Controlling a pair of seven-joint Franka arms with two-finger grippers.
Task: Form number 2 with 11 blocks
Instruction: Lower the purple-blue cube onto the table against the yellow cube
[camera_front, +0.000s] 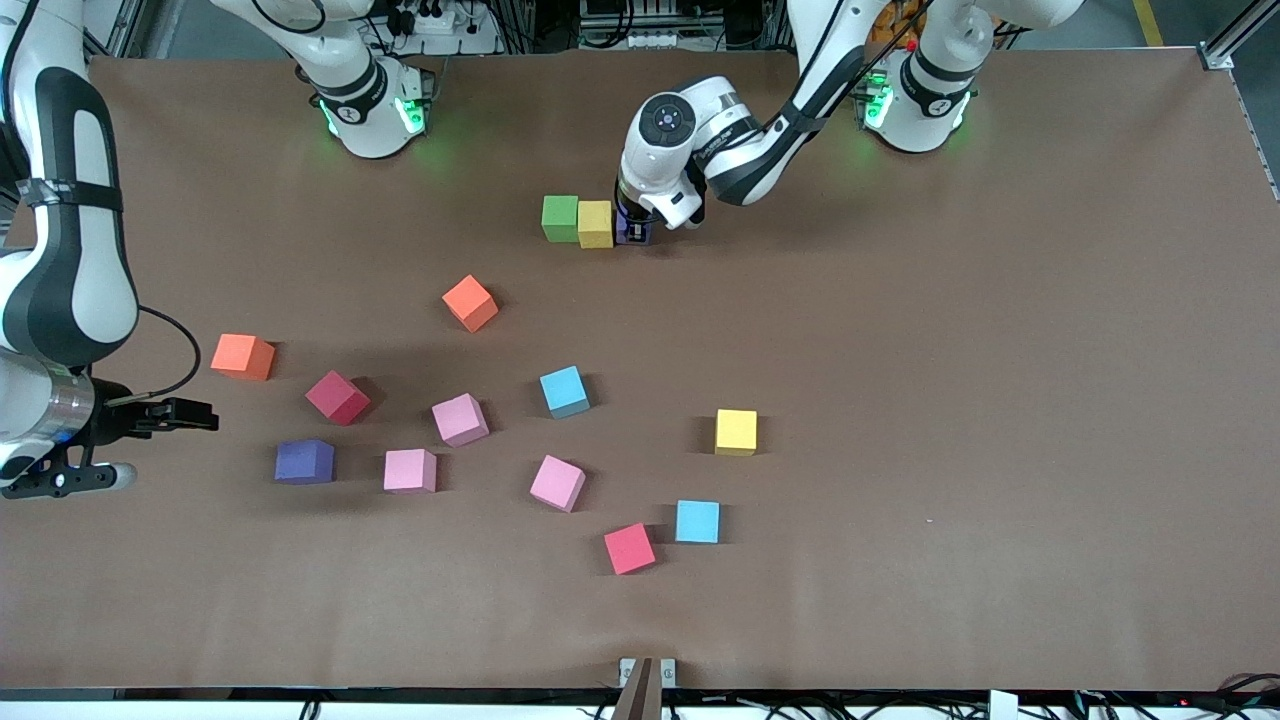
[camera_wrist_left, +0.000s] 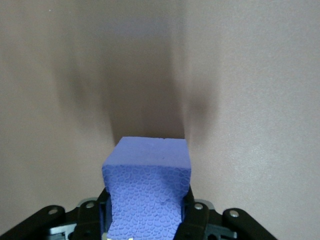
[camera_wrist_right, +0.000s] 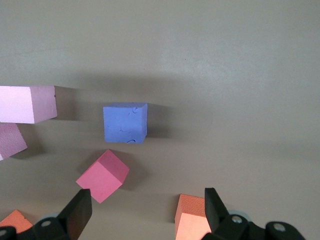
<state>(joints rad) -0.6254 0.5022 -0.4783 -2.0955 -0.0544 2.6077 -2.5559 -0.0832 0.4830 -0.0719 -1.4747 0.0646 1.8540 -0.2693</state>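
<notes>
Purple block (camera_wrist_left: 148, 187) sat clamped in my left gripper (camera_wrist_left: 147, 220) beside yellow block (camera_front: 595, 224); right gripper (camera_wrist_right: 147, 212) waited w/ jaws wide over orange block (camera_wrist_right: 192, 220).

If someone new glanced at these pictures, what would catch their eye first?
Probably the left claw, shut on a purple block and setting it beside the yellow block and green block in a short row near the robots' bases. Next, the scattered blocks nearer the front camera, with the open right claw waiting near an orange block.
</notes>
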